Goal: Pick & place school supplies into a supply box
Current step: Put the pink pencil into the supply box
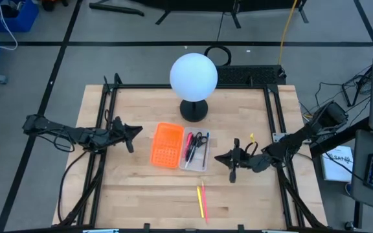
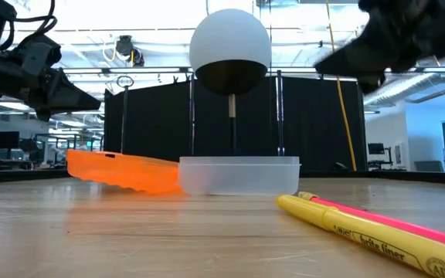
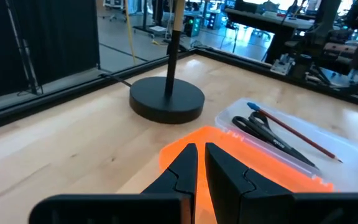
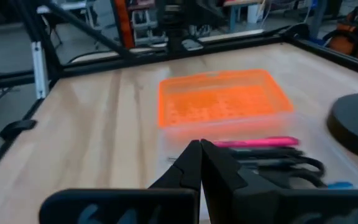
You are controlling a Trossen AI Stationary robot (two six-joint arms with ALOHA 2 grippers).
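Observation:
The supply box (image 1: 200,160) is a clear shallow tray at mid-table. In it lie the black scissors (image 1: 198,139) and some pens; the left wrist view shows the scissors (image 3: 266,134) beside a brown pencil (image 3: 300,135). A yellow pen (image 1: 199,202) and a pink pen (image 1: 204,197) lie together on the table nearer the front edge. My left gripper (image 1: 135,132) hovers shut, left of the orange panel. My right gripper (image 1: 220,157) hovers shut, just right of the box, pointing at it. Neither touches anything.
An orange perforated panel (image 1: 166,145) lies against the box's left side, tilted in the low view (image 2: 122,170). A lamp with a white globe (image 1: 193,76) and a black round base (image 1: 193,110) stands behind the box. A black frame (image 1: 109,116) borders the table.

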